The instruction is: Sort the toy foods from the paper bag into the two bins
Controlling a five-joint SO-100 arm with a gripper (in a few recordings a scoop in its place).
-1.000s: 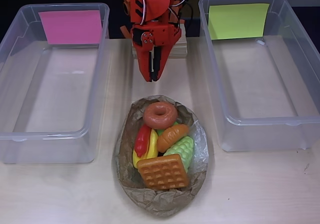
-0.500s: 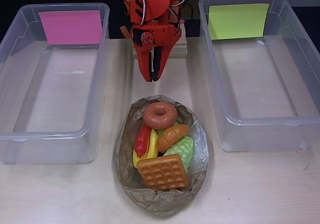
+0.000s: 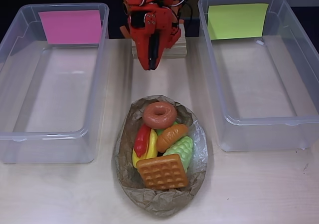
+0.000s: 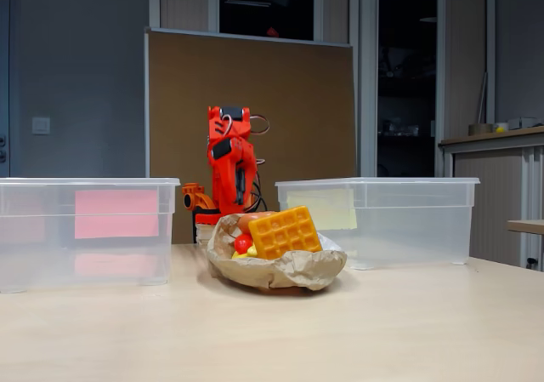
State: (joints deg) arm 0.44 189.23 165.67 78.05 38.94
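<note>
The crumpled brown paper bag (image 3: pixel 149 200) lies at the table's middle, between the two bins. In it sit a brown donut (image 3: pixel 159 115), a red chili (image 3: pixel 142 139), a yellow banana (image 3: pixel 151 147), an orange croissant (image 3: pixel 172 130), green grapes (image 3: pixel 181 150) and an orange waffle (image 3: pixel 162 171). My red gripper (image 3: pixel 150 66) hangs behind the bag, pointing down, shut and holding nothing, well short of the donut. In the fixed view the arm (image 4: pixel 229 165) stands behind the bag (image 4: pixel 293 271), with the waffle (image 4: pixel 285 232) propped up on top.
A clear bin (image 3: pixel 50 133) with a pink label (image 3: pixel 71 27) stands on the left, and another clear bin (image 3: pixel 269 120) with a yellow-green label (image 3: pixel 237 20) on the right; nothing lies in either. The arm's base sits on a wooden block (image 3: pixel 178 47).
The gripper has drawn back from the bag toward the arm's base, still shut. The toys and bag have not moved.
</note>
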